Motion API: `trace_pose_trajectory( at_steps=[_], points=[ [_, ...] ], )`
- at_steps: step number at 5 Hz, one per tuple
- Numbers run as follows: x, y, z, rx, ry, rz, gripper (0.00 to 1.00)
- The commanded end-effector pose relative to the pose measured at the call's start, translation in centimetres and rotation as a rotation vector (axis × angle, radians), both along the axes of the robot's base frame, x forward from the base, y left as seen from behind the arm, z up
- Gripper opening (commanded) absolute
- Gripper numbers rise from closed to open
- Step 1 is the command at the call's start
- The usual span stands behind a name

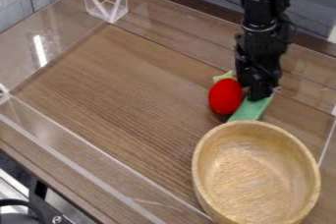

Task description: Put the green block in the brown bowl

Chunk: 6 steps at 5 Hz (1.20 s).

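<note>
Green block lies on the counter, beside the near-right corner's bowl, its lower end just short of the brown bowl and the red toy close against its left side. The dark pincer comes down over its upper end, toward the counter's right edge; whether it is open or gripping the block, I cannot tell. The step in hand looks like the grasp: next, secure the block without catching the toy, then lift it over the bowl's rim.
</note>
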State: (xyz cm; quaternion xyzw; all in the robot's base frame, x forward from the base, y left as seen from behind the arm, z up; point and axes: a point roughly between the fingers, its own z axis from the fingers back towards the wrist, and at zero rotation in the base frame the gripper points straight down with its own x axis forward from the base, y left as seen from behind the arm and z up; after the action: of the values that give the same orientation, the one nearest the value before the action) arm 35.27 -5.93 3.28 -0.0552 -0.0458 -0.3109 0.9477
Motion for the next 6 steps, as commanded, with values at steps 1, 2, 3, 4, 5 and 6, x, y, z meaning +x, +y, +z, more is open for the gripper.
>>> trace_pose_trajectory(
  at_steps=[1, 2, 3, 4, 5, 6],
  points=[
    [0.8, 0.9, 2.8, -0.010, -0.068, 0.019, 1.00],
    [1.0, 1.8, 4.1, -0.008, -0.086, 0.040, 1.00],
    [1.1, 2.5, 6.1, -0.004, -0.112, 0.024, 1.00],
    [1.4, 2.9, 6.5, -0.005, -0.109, -0.013, 1.00],
    [1.3, 3.1, 6.1, -0.004, -0.102, -0.008, 0.00],
    [1.2, 3.4, 5.9, 0.000, -0.100, 0.002, 0.00]
  ],
)
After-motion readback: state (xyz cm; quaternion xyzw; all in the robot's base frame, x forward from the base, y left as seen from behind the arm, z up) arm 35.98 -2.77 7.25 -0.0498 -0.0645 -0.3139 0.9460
